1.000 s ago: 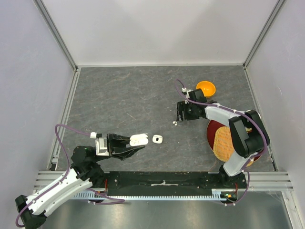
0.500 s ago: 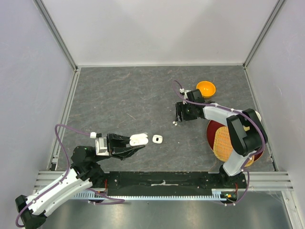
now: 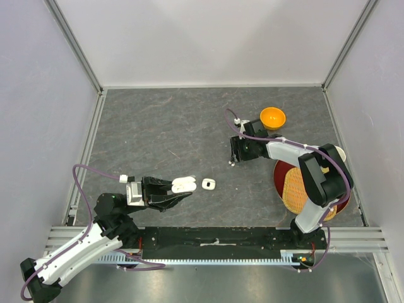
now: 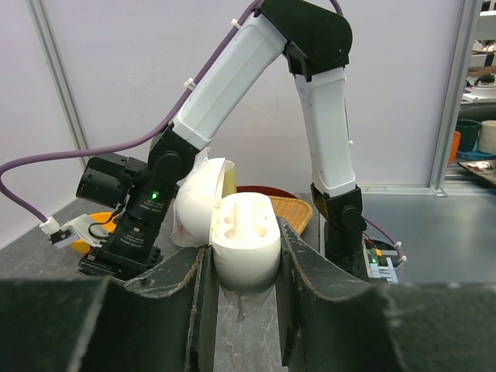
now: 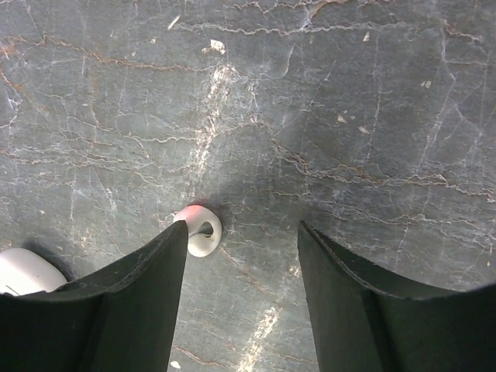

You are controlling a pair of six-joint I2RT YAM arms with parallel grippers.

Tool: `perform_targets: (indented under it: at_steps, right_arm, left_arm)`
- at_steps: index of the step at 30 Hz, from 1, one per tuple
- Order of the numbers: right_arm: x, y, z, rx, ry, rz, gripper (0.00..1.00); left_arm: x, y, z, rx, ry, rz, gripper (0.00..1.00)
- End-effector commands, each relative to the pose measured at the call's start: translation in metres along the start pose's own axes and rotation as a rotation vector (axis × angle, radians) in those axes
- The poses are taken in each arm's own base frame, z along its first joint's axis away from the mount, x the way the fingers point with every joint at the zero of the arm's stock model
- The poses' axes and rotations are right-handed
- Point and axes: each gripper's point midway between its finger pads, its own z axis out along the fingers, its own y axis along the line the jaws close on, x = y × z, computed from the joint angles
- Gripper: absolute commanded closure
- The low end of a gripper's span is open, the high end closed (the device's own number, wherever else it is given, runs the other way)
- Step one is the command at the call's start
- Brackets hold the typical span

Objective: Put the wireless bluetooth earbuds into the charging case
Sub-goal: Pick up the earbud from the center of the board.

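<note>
My left gripper (image 3: 178, 191) is shut on an open white charging case (image 3: 183, 185), held well above the table. In the left wrist view the case (image 4: 245, 242) sits between my fingers, its lid (image 4: 200, 203) swung open to the left and both sockets empty. One tiny white earbud (image 3: 231, 163) lies on the table. My right gripper (image 3: 233, 156) is open and hovers over it. In the right wrist view the earbud (image 5: 201, 232) touches the tip of the left finger (image 5: 155, 271) and shows a small red glow. My right gripper (image 5: 240, 232) holds nothing. No other earbuds show.
A second white case (image 3: 209, 184) lies on the table right of the held one, and shows at the lower left of the right wrist view (image 5: 19, 271). An orange bowl (image 3: 273, 117) and a red plate (image 3: 279, 177) with a woven mat stand at the right.
My right gripper has moved a little to the left, over the earbud. The left arm and its case have not moved.
</note>
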Motion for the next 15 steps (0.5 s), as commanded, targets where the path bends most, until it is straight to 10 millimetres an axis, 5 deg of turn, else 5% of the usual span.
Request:
perform_targets:
  at_steps: [1,15]
  right_arm:
    - [0.006,-0.003,0.004,0.029,0.027,-0.025,0.36]
    - [0.010,0.012,0.008,-0.028,0.035,-0.025,0.44]
  left_arm:
    - [-0.004,0.003,0.000,-0.017,-0.018,0.017,0.98]
    - [-0.002,0.003,0.000,-0.020,-0.016,0.011,0.98]
